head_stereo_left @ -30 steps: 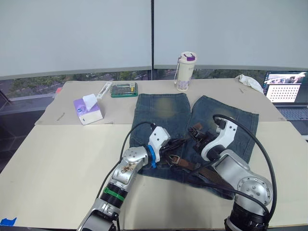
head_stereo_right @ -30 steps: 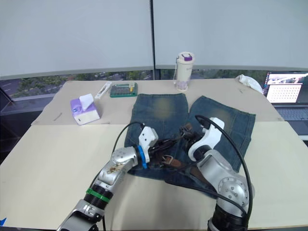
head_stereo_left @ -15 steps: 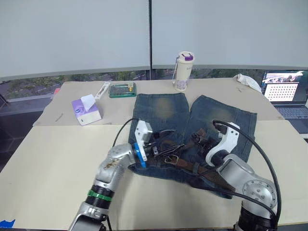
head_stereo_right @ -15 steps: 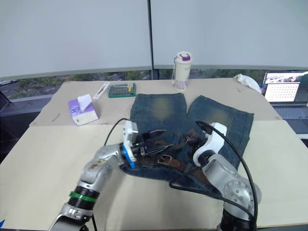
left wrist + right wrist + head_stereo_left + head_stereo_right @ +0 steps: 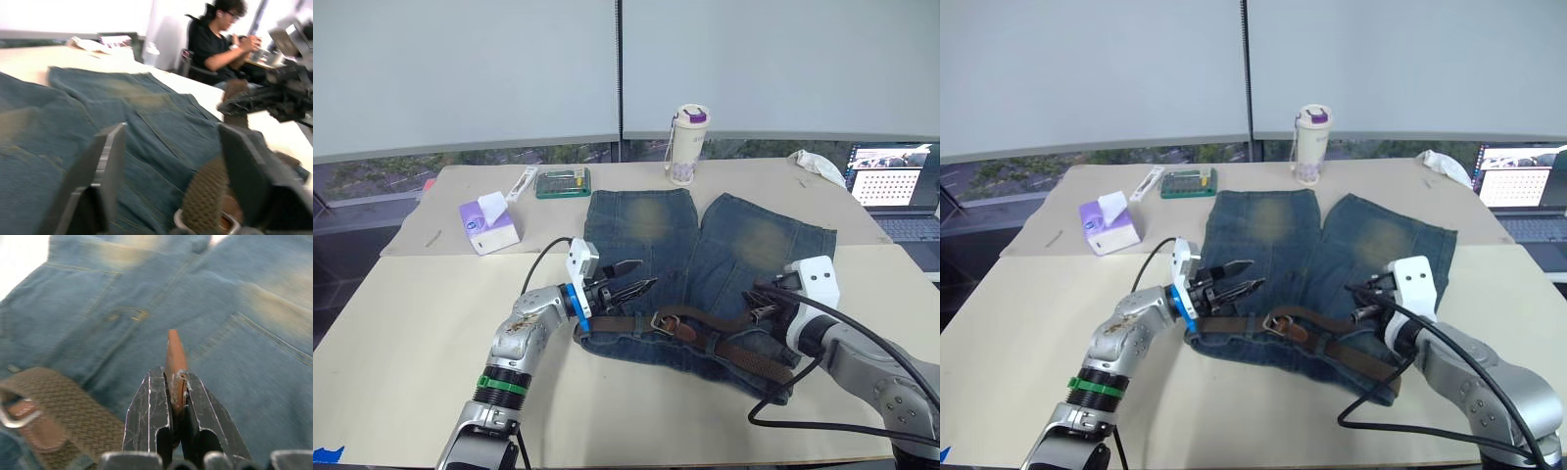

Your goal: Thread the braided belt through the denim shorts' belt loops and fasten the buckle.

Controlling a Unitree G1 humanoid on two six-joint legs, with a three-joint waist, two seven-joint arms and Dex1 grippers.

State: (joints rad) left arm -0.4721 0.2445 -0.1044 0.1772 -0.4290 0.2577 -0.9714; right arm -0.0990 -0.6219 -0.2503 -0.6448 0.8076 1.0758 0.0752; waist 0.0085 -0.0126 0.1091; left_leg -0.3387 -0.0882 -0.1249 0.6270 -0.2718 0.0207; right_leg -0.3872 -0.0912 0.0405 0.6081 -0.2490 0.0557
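We see the braided belt [image 5: 720,342] lying along the waistband of the denim shorts [image 5: 705,264]. The right gripper [image 5: 173,396] pinches its brown tip. The left gripper [image 5: 636,290], fingers apart, hovers just beside the buckle [image 5: 663,322].

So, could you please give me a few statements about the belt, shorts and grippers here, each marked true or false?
1. The right gripper is shut on the brown leather tip of the braided brown belt. True.
2. The left gripper grips the pale metal buckle. False: it is open over the blue denim shorts, holding nothing.
3. The belt lies along the shorts' waistband. True.
4. A purple tissue box rests on the shorts. False: it sits on the table, apart from them.
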